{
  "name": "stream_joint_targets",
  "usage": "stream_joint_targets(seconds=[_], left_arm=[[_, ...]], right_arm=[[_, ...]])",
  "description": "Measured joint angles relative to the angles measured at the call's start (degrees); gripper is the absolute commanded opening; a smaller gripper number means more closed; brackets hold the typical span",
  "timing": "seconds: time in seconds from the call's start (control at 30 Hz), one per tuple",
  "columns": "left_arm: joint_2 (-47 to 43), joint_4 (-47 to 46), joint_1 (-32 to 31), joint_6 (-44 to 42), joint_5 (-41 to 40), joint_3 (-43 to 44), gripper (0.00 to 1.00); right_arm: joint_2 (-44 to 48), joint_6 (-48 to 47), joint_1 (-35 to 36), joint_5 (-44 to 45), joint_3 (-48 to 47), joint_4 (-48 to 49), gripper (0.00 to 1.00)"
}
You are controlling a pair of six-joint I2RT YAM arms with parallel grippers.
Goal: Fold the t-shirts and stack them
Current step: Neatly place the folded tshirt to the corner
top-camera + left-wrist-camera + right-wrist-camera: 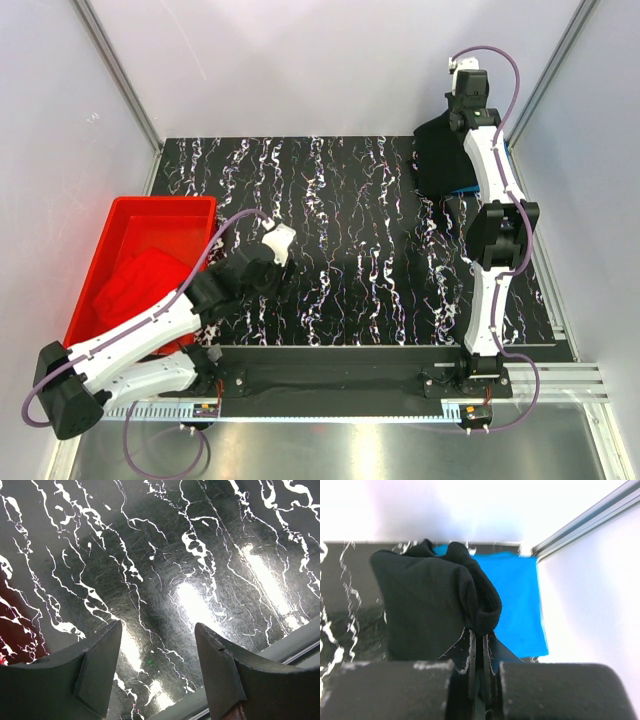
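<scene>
- Top external: crumpled red fabric t-shirt (135,285) sits unfolded in the red plastic tub (165,203).
- Right tool (479,636) pinches the black fabric t-shirt (425,600) over the flat bright-blue t-shirt (512,600), far-right corner.
- Left tool (159,627) is part open and empty.

Setting: enclosed robot test cell, a lab bench-top rig.
White panel walls (330,60) on aluminium frame posts (120,75) box in a black, white-veined bench (350,200). The left arm (140,335) and right arm (492,160) (purple cables (517,85) looping along each) sit side by side on a dark base plate (340,380) at its near edge.
</scene>
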State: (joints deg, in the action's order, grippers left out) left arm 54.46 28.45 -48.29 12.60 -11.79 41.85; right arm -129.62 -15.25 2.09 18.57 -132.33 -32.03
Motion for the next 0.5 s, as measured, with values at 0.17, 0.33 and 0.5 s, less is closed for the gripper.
stream_joint_targets(seconds=[0.17,0.33,0.5], left_arm=[[1.0,0.2,0.3,0.4,0.3,0.0,0.65],[1.7,0.2,0.3,0.5,0.9,0.0,0.65],[1.8,0.2,0.4,0.5,1.1,0.0,0.65]], right_arm=[[0.0,-2.8,-0.1,0.9,-0.8,1.8,0.0],[0.0,-4.8,-0.2,0.9,-0.9,1.8,0.0],[0.0,-6.1,-0.2,0.7,-0.9,1.7,0.0]])
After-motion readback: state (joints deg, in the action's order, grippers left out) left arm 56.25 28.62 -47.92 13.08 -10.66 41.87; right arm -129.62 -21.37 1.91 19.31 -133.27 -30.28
